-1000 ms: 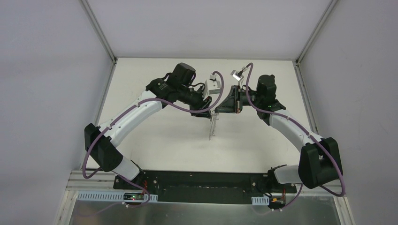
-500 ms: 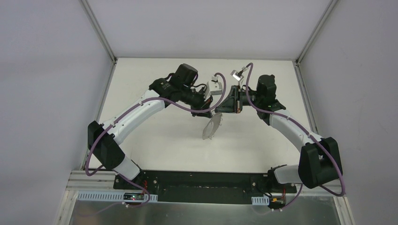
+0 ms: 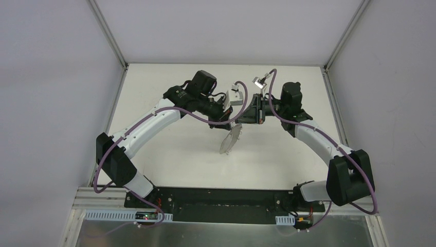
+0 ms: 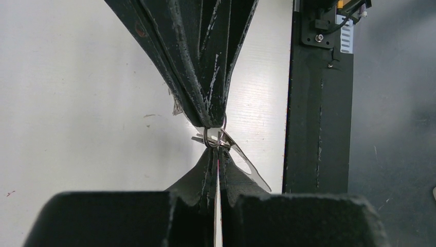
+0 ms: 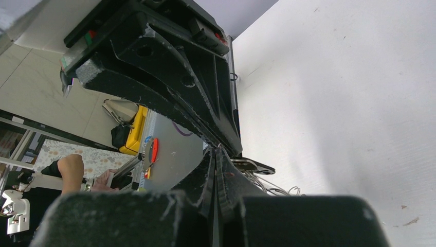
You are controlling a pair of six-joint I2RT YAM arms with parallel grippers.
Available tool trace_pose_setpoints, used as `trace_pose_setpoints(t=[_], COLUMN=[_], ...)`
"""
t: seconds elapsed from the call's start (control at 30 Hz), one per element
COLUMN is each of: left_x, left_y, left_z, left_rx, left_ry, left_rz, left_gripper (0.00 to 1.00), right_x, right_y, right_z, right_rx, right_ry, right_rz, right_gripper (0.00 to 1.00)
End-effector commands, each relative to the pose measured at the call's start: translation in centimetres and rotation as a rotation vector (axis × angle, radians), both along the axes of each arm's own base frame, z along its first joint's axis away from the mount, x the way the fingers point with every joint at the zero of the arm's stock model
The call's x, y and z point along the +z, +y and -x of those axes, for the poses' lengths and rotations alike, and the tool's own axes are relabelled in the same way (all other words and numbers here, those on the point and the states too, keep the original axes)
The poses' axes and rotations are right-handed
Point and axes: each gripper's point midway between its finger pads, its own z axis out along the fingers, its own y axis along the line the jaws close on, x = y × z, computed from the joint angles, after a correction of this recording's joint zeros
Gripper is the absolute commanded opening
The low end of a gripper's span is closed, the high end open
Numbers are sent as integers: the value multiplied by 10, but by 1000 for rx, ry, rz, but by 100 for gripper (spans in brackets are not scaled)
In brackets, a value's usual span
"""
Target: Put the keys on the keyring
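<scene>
Right hand (image 4: 210, 121) clenched on keyring (image 3: 229, 140) rim. Left hand (image 4: 216, 154) clenched tip to tip, contents unclear. Likely light, springy, slippery wire; best pinched at rim.

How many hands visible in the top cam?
2. The left hand comes in from the left, the right hand from the right; tips meet at centre, keyring hanging below.
</scene>
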Motion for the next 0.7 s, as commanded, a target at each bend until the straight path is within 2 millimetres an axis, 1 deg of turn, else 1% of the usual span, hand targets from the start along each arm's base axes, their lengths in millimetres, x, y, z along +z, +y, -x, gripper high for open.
trace_pose_setpoints(t=[0.0, 0.37, 0.67], left_x=[11, 8, 8], left_y=[0, -1, -1], left_z=[12, 12, -4], left_rx=[-49, -49, 54], left_ry=[-8, -29, -57], left_rz=[18, -15, -46], left_gripper=[0, 0, 0], right_x=[13, 11, 6], right_y=[0, 0, 1], right_z=[-9, -11, -18], right_rx=[-20, -31, -63], right_ry=[-69, -63, -53], right_rz=[-27, -24, -5], right_gripper=[0, 0, 0])
